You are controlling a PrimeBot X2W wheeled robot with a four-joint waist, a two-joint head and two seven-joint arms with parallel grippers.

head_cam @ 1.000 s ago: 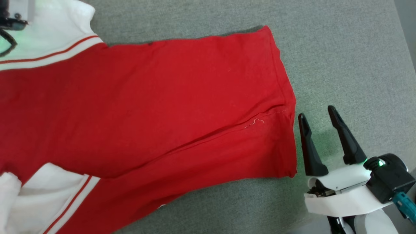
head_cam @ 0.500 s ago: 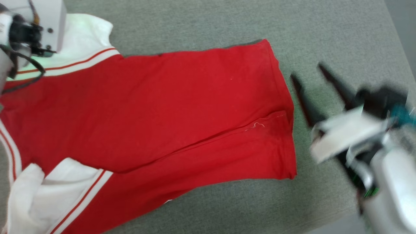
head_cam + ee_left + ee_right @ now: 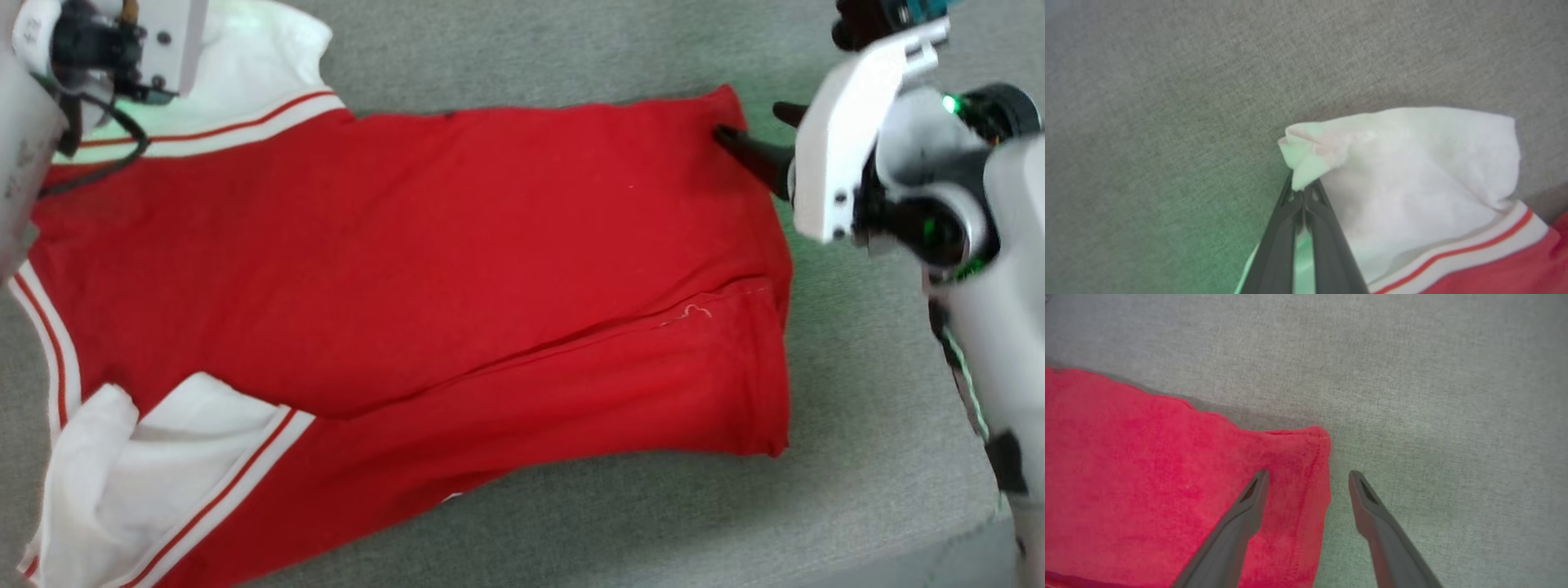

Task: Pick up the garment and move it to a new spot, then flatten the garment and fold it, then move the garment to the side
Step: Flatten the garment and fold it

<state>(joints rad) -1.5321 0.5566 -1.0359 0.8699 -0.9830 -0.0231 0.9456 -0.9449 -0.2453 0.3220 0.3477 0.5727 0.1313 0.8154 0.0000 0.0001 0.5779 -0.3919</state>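
Observation:
The garment (image 3: pixel 424 245) is a red jersey lying spread on the grey surface, with white sleeves and striped trim (image 3: pixel 220 135) at the left; its number is hidden. In the left wrist view my left gripper (image 3: pixel 1301 191) is shut on the edge of the far white sleeve (image 3: pixel 1404 163). My right gripper (image 3: pixel 749 120) is open at the garment's far right corner (image 3: pixel 1306 445). One finger (image 3: pixel 1249 502) lies over the red cloth, and the other finger (image 3: pixel 1367 498) is over the bare surface beside the hem.
The grey fabric surface (image 3: pixel 865 408) extends to the right of the garment and behind it. Its edge (image 3: pixel 992 523) runs across the lower right corner of the head view. A second white sleeve (image 3: pixel 131 482) lies bunched at the near left.
My right gripper has swung from beside the near part of the hem up to the garment's far right corner. The head camera has shifted, bringing more of the left arm into view.

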